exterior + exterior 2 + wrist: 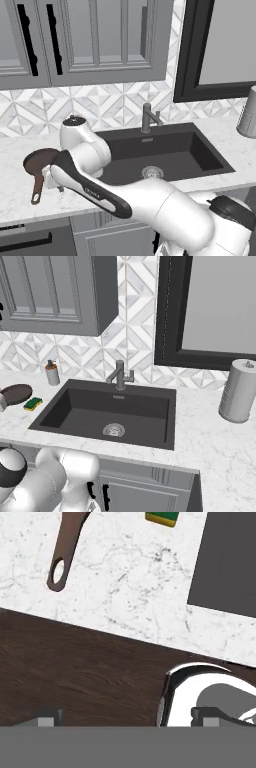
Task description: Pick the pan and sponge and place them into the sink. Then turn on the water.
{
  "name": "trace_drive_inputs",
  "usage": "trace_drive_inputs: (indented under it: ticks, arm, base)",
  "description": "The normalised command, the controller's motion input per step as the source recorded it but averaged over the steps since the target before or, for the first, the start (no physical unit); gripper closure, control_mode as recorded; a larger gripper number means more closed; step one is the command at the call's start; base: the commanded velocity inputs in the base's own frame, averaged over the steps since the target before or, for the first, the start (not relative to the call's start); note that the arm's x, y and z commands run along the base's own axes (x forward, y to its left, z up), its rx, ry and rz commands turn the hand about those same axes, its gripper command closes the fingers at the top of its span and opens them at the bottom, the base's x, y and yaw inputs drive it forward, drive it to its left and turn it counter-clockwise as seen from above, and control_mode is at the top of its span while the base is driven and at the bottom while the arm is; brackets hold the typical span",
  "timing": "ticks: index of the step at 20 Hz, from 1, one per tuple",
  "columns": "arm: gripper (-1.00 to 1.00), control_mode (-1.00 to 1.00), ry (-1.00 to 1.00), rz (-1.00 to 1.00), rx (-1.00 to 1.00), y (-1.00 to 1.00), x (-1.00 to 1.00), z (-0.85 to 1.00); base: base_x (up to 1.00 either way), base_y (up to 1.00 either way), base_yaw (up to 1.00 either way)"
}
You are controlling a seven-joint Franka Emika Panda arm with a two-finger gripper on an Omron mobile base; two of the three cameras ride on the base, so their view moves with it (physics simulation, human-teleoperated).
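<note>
The dark brown pan (39, 159) lies on the counter left of the sink (200, 150), its long handle (66, 547) pointing toward the counter's front edge. The yellow and green sponge (33, 403) lies between the pan (16, 392) and the sink (75, 401); its corner (162, 517) shows at the top of the hand view. My gripper (125, 719) hangs open above the counter's front edge, a little short of the handle's loop end, with nothing between its fingertips (45, 719). No water runs from the grey faucet (120, 375).
A soap bottle (52, 372) stands at the back wall behind the sponge. A paper towel roll (239, 391) stands on the counter right of the sink. My own arm (90, 185) crosses in front of the pan. Dark wood floor (75, 672) lies below the counter edge.
</note>
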Motion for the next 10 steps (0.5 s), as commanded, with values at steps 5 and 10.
trace_drive_inputs:
  ticks: [5,10]
  arm:
    - [-1.00,-1.00,0.01,-0.09,-0.09,0.68,0.69,-0.15]
    - [-1.00,-1.00,0.02,-0.08,-0.07,0.53,0.73,-0.25]
  base:
    - [0.00,0.00,0.00]
    - [0.00,0.00,0.00]
